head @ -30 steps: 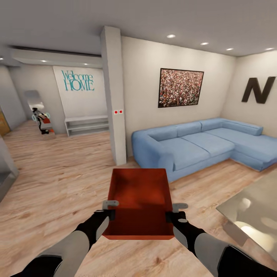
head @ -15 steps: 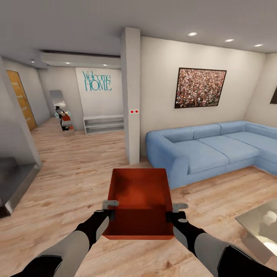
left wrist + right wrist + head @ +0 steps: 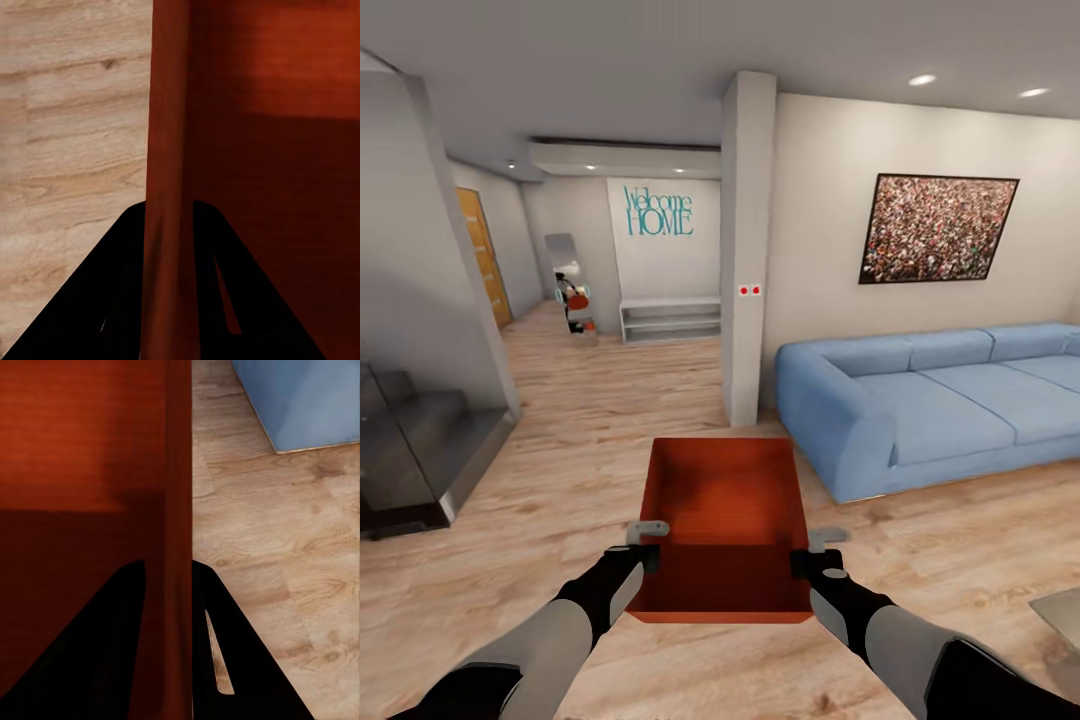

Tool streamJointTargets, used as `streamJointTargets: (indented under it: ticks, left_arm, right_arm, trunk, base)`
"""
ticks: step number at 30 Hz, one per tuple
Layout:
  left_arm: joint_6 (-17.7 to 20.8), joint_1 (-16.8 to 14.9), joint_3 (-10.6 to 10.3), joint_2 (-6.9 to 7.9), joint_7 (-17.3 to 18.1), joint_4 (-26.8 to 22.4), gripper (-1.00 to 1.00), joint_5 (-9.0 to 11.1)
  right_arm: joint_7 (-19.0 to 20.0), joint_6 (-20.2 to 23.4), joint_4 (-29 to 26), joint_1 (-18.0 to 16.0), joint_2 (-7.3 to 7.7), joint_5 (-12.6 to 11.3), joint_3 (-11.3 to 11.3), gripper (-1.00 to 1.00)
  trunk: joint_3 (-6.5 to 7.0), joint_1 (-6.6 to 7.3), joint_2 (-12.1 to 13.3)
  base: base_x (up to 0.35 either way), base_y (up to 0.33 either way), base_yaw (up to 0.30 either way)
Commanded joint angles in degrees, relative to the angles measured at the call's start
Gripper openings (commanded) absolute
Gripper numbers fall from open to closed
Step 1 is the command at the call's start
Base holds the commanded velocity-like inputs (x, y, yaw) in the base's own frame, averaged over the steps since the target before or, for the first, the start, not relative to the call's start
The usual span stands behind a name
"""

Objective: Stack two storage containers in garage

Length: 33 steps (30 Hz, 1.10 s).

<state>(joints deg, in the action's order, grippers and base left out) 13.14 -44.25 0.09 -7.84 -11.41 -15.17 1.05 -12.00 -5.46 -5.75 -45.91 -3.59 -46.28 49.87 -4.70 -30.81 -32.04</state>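
I hold an orange-red storage container (image 3: 725, 520) in front of me above the light wood plank floor (image 3: 580, 440) of the living room. My left gripper (image 3: 648, 545) is shut on its left wall (image 3: 169, 150) and my right gripper (image 3: 815, 550) is shut on its right wall (image 3: 178, 495), each with one finger inside and one outside. The bin has no lid and nothing inside. The second container is out of view.
A blue sofa (image 3: 940, 400) stands to the right under a framed picture (image 3: 935, 230). A grey pillar (image 3: 745, 250) rises ahead. Dark stairs (image 3: 415, 450) sit at the left. A hallway with a white shelf (image 3: 670, 318), a mirror (image 3: 565, 270) and a wooden door (image 3: 485, 255) lies beyond.
The whole view has swung left: the sofa and picture slid right, the stairs and wooden door came in at the left. The container and both grippers keep their places.
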Motion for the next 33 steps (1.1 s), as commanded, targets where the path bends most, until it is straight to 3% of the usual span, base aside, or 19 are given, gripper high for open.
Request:
streamJointTargets:
  ticks: [1,26,33]
  left_arm:
    - [0.48,-0.04,0.17,0.55,-1.77,-0.12,-1.00,-1.05]
    - [0.48,-0.04,0.17,0.55,-1.77,-0.12,-1.00,-1.05]
    - [0.48,-0.04,0.17,0.55,-1.77,-0.12,-1.00,-1.05]
  right_arm:
    - [-0.39,-0.34,0.31,-0.05,1.39,-0.48,-0.19,-1.00]
    - [-0.39,-0.34,0.32,-0.07,1.39,-0.48,-0.21,-1.00]
    - [-0.39,-0.34,0.31,-0.08,1.39,-0.48,-0.20,-1.00]
  trunk:
    - [-0.11,-0.02,-0.10]
    - [-0.11,-0.02,-0.10]
    - [-0.11,-0.02,-0.10]
  base:
    - [0.000,0.000,0.268]
    - [0.000,0.000,0.269]
    - [0.000,0.000,0.076]
